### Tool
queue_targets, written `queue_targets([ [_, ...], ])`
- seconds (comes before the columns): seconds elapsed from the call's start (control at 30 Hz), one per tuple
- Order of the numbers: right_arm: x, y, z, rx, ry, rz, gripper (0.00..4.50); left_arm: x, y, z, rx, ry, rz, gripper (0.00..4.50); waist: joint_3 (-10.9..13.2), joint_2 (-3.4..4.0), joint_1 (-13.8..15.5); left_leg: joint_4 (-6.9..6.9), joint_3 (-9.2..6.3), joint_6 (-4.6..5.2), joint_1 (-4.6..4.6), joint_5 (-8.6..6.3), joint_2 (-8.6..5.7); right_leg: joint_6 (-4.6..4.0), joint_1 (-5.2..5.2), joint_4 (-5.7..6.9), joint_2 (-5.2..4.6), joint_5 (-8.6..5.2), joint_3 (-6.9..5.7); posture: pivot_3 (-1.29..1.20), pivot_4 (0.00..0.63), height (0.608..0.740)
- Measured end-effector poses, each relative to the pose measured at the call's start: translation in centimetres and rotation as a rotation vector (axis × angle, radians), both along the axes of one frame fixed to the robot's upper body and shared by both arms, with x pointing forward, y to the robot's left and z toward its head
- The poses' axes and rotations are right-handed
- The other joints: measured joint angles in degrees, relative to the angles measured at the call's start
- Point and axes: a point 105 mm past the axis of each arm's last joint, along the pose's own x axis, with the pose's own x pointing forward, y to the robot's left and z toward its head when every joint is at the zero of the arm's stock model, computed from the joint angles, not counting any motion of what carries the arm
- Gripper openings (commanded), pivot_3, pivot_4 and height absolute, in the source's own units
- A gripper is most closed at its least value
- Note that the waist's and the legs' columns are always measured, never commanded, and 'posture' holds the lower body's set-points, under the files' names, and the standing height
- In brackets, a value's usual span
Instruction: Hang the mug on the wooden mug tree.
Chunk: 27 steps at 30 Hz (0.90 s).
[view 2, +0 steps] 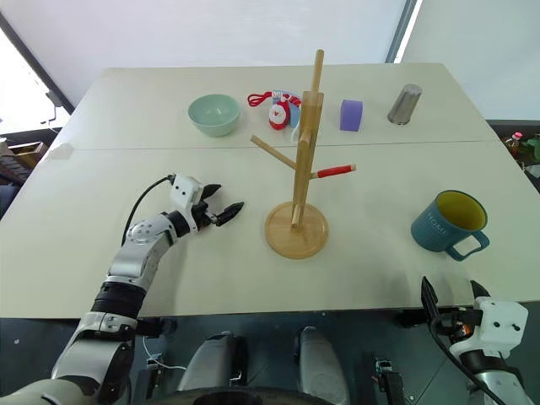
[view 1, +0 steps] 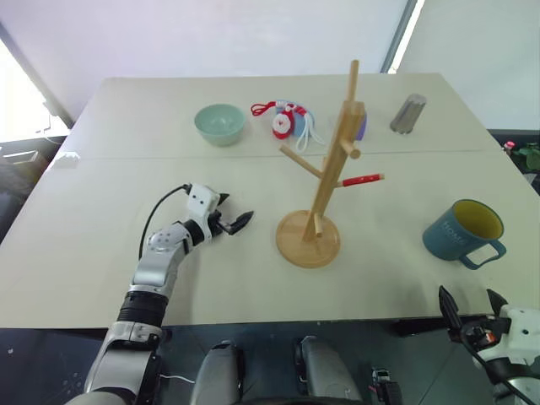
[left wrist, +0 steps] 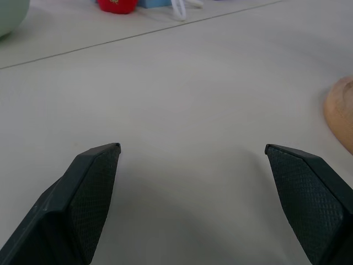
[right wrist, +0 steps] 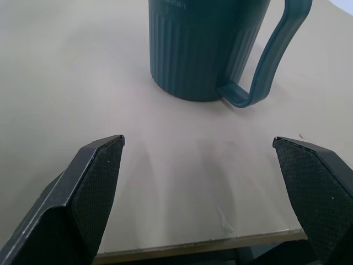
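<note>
mostly cropped mug (right wrist: 207, 47) (rim unseen) faces spread right fingers (right wrist: 94, 182); left fingers (left wrist: 91, 187) also spread.

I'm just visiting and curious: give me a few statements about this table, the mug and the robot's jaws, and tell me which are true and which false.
1. The mug stands upright on the table. True.
2. The mug hangs on the wooden mug tree. False: its pegs hold no mug.
3. The right gripper has its jaws open, short of the mug. True.
4. The left gripper holds the pale green bowl. False: its jaws are open and empty.
5. The mug's handle faces the robot. False: it points more to the right.
</note>
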Motion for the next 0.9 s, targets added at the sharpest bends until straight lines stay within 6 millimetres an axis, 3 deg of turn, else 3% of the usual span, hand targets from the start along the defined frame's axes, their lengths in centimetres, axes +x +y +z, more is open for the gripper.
queue_targets([
  [0.3, 0.5, 0.0, 0.3, -0.006, -0.014, 0.007, 4.46, -0.3, 0.5, 0.0, -0.021, 0.01, 0.014, 4.5, 0.0, 0.0, 0.0, 0.0, 0.01, 0.01, -0.08, 0.0, 0.01, 0.0, -0.08, 0.01, 0.19, 0.0, -0.01, 0.0, 0.15, 0.74],
  [0.53, 0.6, 0.0, 0.3, -0.01, -0.014, 0.009, 4.46, -2.2, 1.1, -0.2, -0.021, 0.033, -0.069, 4.5, 0.0, 0.01, -0.1, 0.0, 0.02, 0.01, -0.09, 0.0, 0.02, 0.0, -0.11, 0.02, 0.19, 0.0, 0.01, 0.0, 0.15, 0.74],
  [0.7, 0.7, -0.4, 0.6, -0.02, -0.021, -0.004, 4.46, -6.6, 0.5, 0.2, -0.013, 0.064, -0.334, 4.5, 0.0, 0.04, -0.2, 0.0, 0.03, 0.0, -0.29, 0.01, 0.04, -0.03, -0.35, 0.04, 0.01, 0.01, 0.09, 0.0, 0.15, 0.74],
  [0.77, 0.8, -0.9, 1.0, -0.028, -0.04, -0.032, 4.46, -9.0, -0.7, 0.6, 0.007, 0.086, -0.505, 4.5, 0.0, 0.05, -0.1, 0.01, 0.03, 0.0, -0.33, 0.01, -0.01, -0.04, -0.37, 0.04, -0.14, 0.01, 0.07, 0.0, 0.15, 0.74],
  [0.9, 1.1, -1.6, 1.6, -0.046, -0.069, -0.083, 4.46, -11.6, -2.7, 1.4, -0.002, 0.117, -0.697, 4.5, -0.1, 0.1, 0.0, 0.05, 0.06, 0.0, -0.4, 0.01, -0.05, -0.05, -0.39, 0.02, -0.26, 0.01, 0.05, 0.0, 0.15, 0.74],
])
